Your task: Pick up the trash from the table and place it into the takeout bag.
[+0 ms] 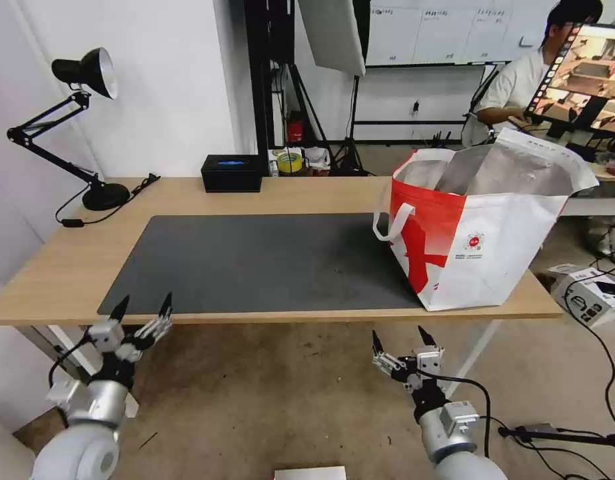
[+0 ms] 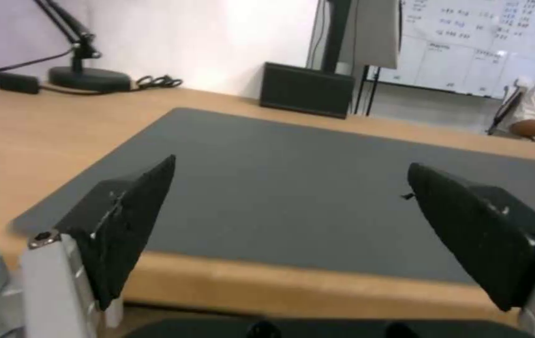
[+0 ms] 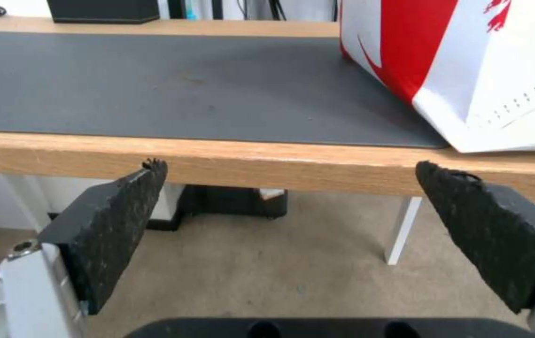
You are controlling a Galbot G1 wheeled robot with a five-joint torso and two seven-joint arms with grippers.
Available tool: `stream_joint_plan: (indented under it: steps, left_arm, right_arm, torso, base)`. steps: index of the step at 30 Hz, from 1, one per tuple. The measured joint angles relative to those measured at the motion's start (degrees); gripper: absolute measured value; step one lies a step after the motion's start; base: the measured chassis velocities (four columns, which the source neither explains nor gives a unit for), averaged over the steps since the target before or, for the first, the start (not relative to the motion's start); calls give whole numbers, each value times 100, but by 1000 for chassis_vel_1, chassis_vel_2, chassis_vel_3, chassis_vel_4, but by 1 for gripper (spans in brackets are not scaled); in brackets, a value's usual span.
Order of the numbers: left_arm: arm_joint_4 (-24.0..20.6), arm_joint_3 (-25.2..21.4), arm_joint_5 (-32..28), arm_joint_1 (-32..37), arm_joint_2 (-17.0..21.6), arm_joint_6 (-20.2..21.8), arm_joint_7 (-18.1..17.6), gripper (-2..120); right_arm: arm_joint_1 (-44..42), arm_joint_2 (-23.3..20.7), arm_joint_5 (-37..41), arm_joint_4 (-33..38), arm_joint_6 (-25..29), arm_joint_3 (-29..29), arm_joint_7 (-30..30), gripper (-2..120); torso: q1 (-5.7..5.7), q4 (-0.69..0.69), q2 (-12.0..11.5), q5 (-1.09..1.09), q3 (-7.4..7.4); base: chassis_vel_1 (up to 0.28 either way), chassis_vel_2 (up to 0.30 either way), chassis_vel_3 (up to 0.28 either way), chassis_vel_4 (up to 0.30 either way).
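Note:
The takeout bag [image 1: 480,227] stands open on the right end of the table [image 1: 67,267], red and white with a silver lining; its lower corner [image 3: 468,61] overhangs the dark grey mat [image 1: 267,260]. The trash is out of view. My left gripper [image 1: 145,303] hangs open at the table's front edge near the mat's left corner, nothing between its fingers [image 2: 129,220]. Lower down, my right gripper [image 1: 399,340] is also open and empty. It sits below the front edge, in front of the bag, with its fingers [image 3: 117,225] level with the table's edge.
A black desk lamp [image 1: 87,73] stands at the back left with its cord on the wood. A small black box [image 1: 232,173] sits at the back edge. A white table leg [image 3: 402,230], a cardboard box [image 1: 587,293] and cables are on the floor to the right.

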Motion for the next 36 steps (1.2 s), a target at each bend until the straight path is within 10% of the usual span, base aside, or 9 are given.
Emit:
stream_joint_plan:
  steps: [36]
  left_arm:
    - [69,-77,61,355,-189,-139,265,100]
  right_arm:
    - [0,0,0,0,0,0,0,100]
  torso:
    - [0,-1,-1,0,0]
  base:
    - [0,0,0,0]
